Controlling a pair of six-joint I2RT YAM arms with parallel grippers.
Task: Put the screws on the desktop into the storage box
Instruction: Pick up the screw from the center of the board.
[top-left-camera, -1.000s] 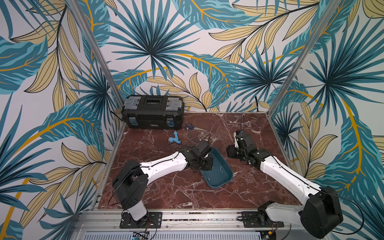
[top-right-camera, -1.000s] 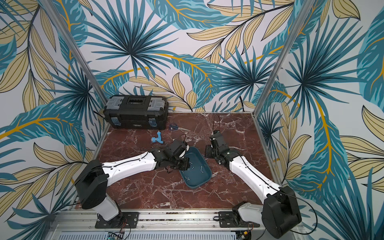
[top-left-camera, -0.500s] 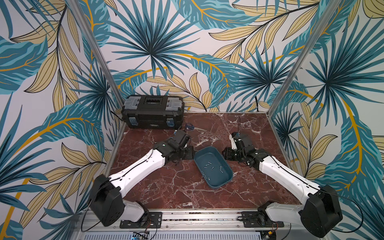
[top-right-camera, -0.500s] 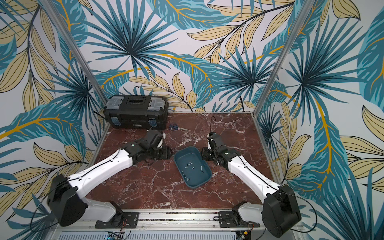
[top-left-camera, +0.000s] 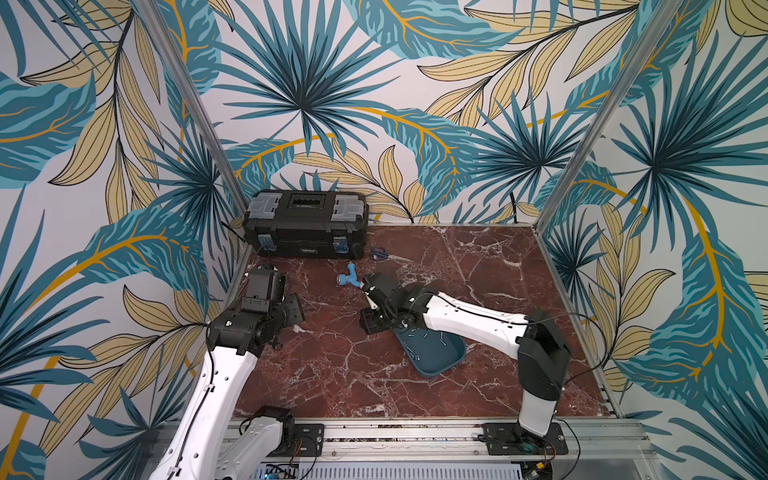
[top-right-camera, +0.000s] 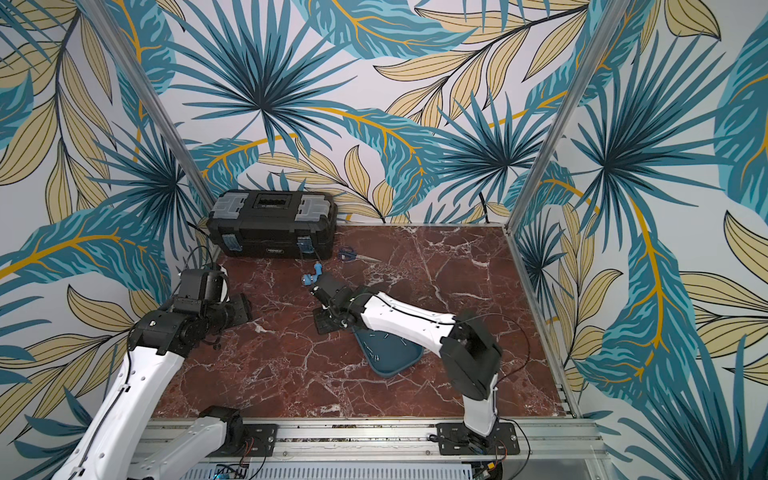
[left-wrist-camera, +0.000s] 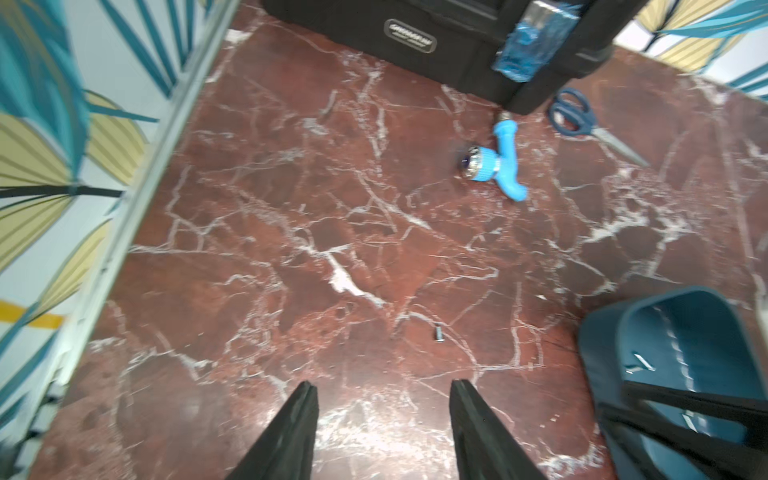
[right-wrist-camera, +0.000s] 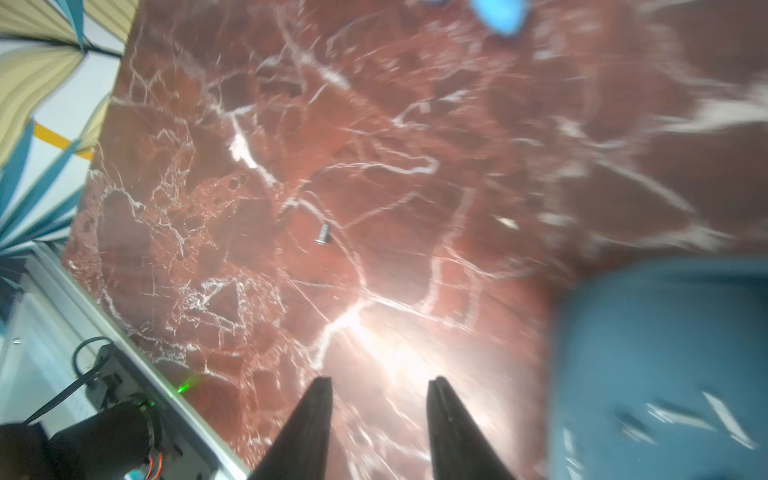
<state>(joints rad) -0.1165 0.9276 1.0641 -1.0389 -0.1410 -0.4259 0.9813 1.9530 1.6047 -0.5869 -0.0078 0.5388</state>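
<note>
Jaws parted and empty, the right gripper (right-wrist-camera: 380, 380) hangs over the desktop (right-wrist-camera: 374, 166). A stray screw (right-wrist-camera: 323, 234) lies just ahead. The storage box (right-wrist-camera: 665, 332) sits close beside, more screws (top-left-camera: 417, 355) inside. Well apart, the left gripper (left-wrist-camera: 383, 384), likewise agape, holds nothing.

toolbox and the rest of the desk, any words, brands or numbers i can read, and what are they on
No text can be read anywhere.
Badge on the front of the black toolbox: two lines of pale lettering, too blurred to read in the left wrist view and too small in both top views.
Storage box, blue pipe fitting, scissors: no writing visible.
</note>
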